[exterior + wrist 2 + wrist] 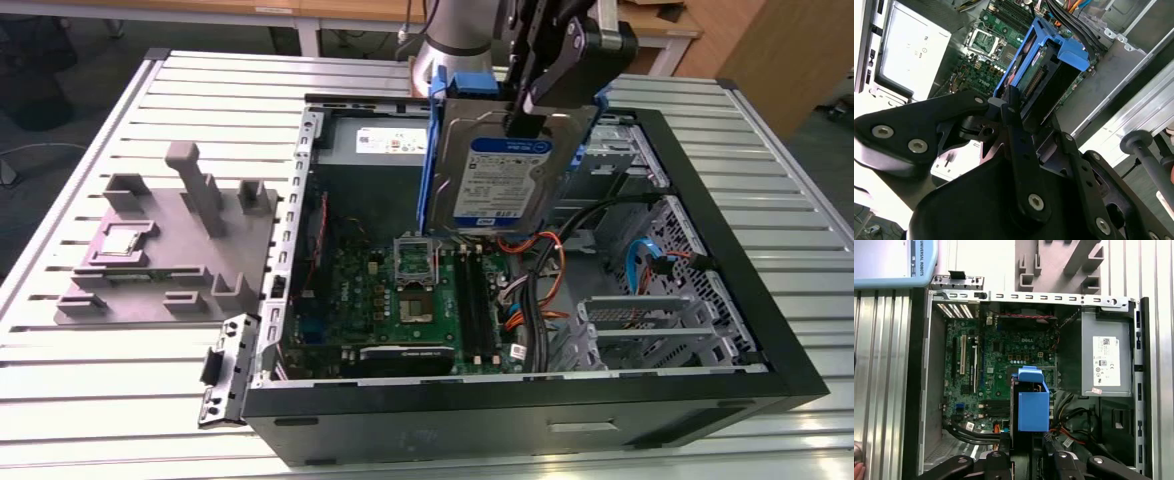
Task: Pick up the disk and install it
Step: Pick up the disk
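The disk [501, 175] hangs upright above the open computer case [534, 415], its blue-and-white label facing the exterior view and blue carrier rails along its edges. My gripper [531, 112] is shut on the disk's upper edge. In the second wrist view the black fingers [1013, 112] clamp the disk [1036, 67] from both sides, with the motherboard below it. The first wrist view looks straight down the disk's blue carrier [1033, 407], with the gripper [1026, 447] closed around it over the case interior.
Inside the case lie the green motherboard [400, 300], a grey power-supply box [1106, 360], a metal drive cage [647, 320] and orange, blue and black cables [541, 270]. A grey fixture plate [160, 250] sits on the slatted table at the exterior view's left. A hand [858, 471] shows at the table's edge.
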`<control>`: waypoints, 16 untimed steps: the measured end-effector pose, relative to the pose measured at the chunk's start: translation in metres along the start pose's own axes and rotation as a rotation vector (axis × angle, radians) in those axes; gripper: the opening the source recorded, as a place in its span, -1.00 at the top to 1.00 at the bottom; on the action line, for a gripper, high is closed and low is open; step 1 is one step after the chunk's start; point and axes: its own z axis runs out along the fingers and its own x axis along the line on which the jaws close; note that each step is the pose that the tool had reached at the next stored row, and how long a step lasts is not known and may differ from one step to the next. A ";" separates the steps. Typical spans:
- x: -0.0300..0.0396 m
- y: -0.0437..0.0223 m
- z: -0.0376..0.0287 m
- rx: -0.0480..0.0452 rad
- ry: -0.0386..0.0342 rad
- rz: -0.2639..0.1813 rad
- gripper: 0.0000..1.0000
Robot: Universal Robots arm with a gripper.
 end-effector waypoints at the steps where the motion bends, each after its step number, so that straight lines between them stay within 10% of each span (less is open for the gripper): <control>1: 0.0015 0.0000 0.0000 0.0000 -0.0001 0.000 0.30; 16: 0.0170 0.0002 0.0000 0.0000 0.0000 0.000 0.30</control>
